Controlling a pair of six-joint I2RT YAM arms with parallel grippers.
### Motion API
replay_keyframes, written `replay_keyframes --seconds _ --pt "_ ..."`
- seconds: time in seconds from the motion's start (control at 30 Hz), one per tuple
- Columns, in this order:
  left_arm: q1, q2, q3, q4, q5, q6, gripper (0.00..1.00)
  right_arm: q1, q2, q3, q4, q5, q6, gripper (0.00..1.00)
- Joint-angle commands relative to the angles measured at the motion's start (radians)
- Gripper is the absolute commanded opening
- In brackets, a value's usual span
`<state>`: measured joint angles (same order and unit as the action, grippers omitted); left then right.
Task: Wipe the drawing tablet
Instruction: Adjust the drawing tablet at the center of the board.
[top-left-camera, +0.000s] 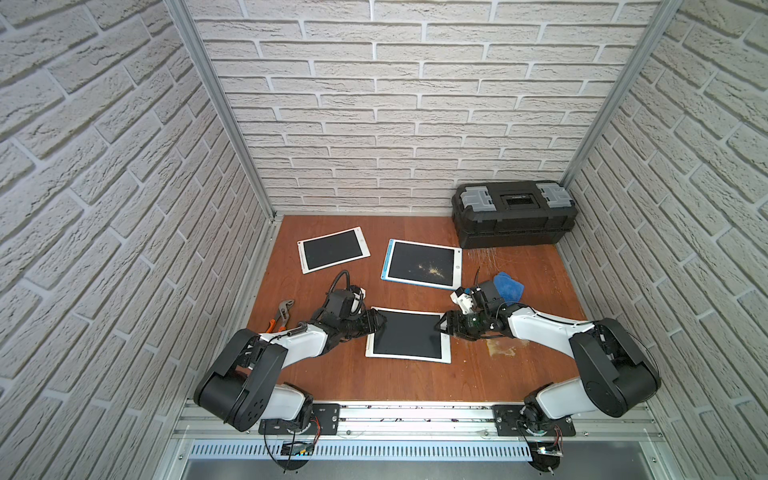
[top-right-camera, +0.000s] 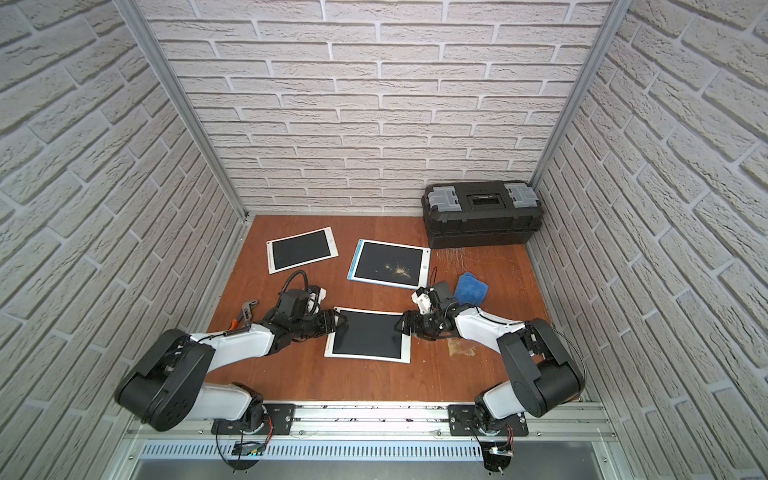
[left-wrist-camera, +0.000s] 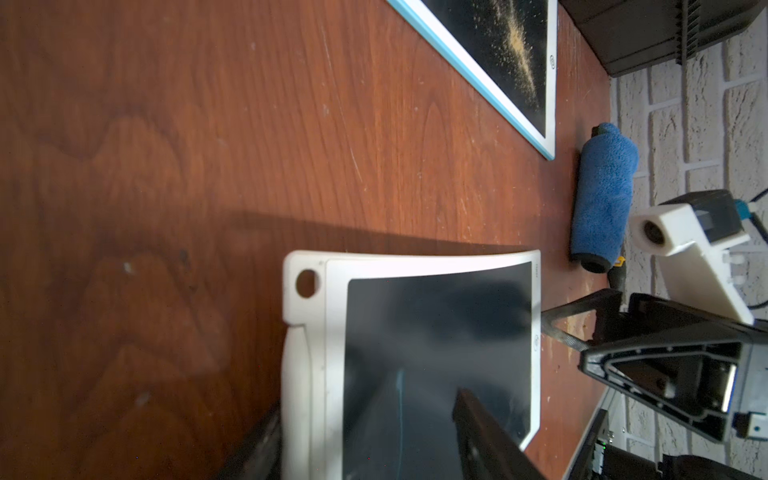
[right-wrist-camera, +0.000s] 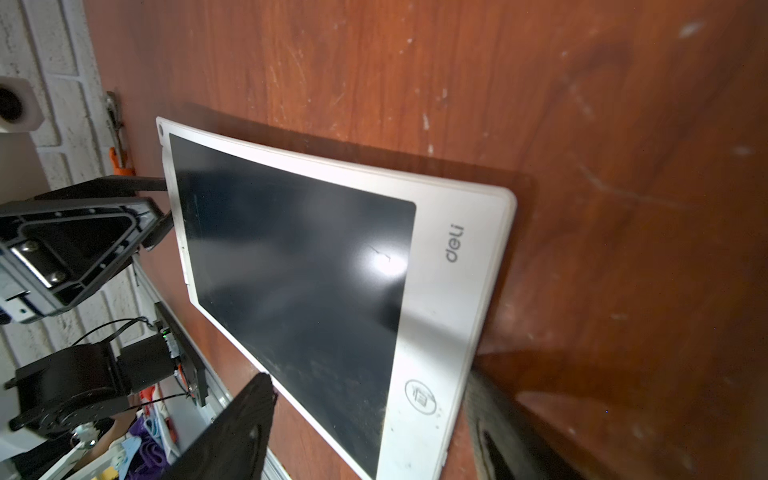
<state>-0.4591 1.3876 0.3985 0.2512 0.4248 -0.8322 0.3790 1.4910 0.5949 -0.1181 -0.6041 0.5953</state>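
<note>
Left end effector (top-left-camera: 380, 326) and right end effector (top-left-camera: 441, 326), both spread, flank the nearest drawing tablet (top-left-camera: 407, 337).

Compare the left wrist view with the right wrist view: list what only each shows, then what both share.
Only the left wrist view: the dusty blue-edged tablet, the rolled blue cloth and a corner of the black toolbox.
Only the right wrist view: the deli logo and the orange-handled pliers.
Both: the white tablet on the wooden table, and the left claw and right claw, each view showing its own fingers up close and the opposite claw at the tablet's far edge.
</note>
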Motion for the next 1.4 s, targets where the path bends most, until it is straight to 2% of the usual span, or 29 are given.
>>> replay_keyframes --seconds 0.0,0.13,0.33,0.5,0.87,0.97,1.03,1.1,1.27,1.37 --pt "-0.004 0.055 -0.061 -0.145 -0.006 -0.009 0.63 0.021 0.057 -0.067 -0.051 -0.058 0.013 0.74" --pt "0.005 0.061 -0.069 -0.139 -0.008 -0.004 0.62 0.008 -0.009 -0.061 -0.085 -0.066 -0.006 0.73" --pt "0.014 0.028 -0.091 -0.100 0.003 -0.030 0.57 -0.018 -0.078 -0.034 -0.195 -0.010 -0.052 0.73" --pt "0.021 -0.080 -0.119 -0.056 0.046 -0.071 0.52 -0.049 -0.086 -0.042 -0.210 0.011 -0.057 0.73" --pt "0.021 -0.277 -0.140 -0.108 0.106 -0.119 0.37 -0.057 -0.057 -0.059 -0.155 -0.004 -0.037 0.73" --pt "0.021 -0.314 -0.148 -0.115 0.107 -0.131 0.27 -0.057 -0.052 -0.067 -0.147 -0.006 -0.034 0.73" --pt "0.021 -0.342 -0.148 -0.125 0.107 -0.133 0.17 -0.057 -0.051 -0.064 -0.148 -0.006 -0.035 0.73" --pt "0.021 -0.372 -0.142 -0.132 0.117 -0.133 0.02 -0.057 -0.051 -0.062 -0.150 -0.008 -0.035 0.73" --pt "0.022 -0.449 -0.094 -0.136 0.148 -0.123 0.00 -0.063 -0.071 -0.036 -0.182 -0.026 -0.048 0.73" --pt "0.022 -0.496 -0.024 -0.178 0.155 -0.088 0.00 -0.091 -0.118 0.014 -0.270 -0.010 -0.074 0.73"
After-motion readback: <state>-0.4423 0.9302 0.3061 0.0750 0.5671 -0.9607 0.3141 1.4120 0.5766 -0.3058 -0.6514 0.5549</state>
